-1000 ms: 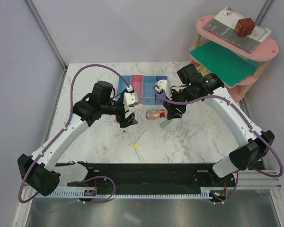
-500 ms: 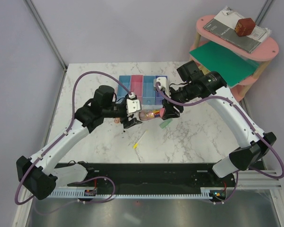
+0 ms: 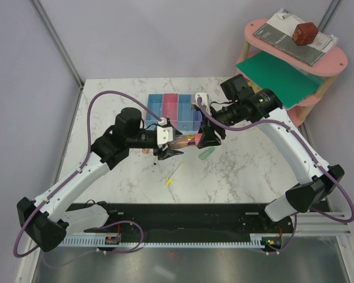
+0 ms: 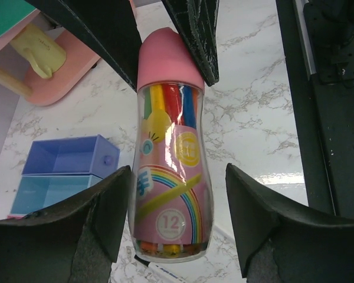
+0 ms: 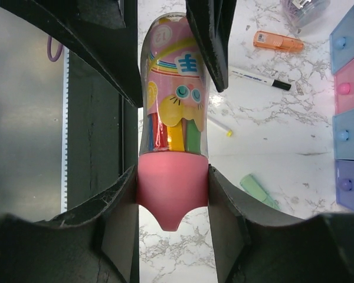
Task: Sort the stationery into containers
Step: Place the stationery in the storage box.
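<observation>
1. Between the two arms, just in front of the bins (image 3: 178,109), a clear pen tube (image 3: 186,140) lies level.
2. At its pink cap, the right pincer (image 5: 172,174) is clamped tight.
3. Around its base, the left pincer (image 4: 177,177) stands apart, with a gap at one finger.
4. On the table (image 3: 253,171) lie a green eraser (image 5: 258,190), a black-white pen (image 5: 259,78) and an orange eraser (image 5: 277,41).

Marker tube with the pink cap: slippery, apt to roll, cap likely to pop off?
The marker tube has a round, glossy clear body, so it probably slips and rolls if laid down. The right gripper clamps only the pink cap, which might pull off. Packed full, likely heavyish.
</observation>
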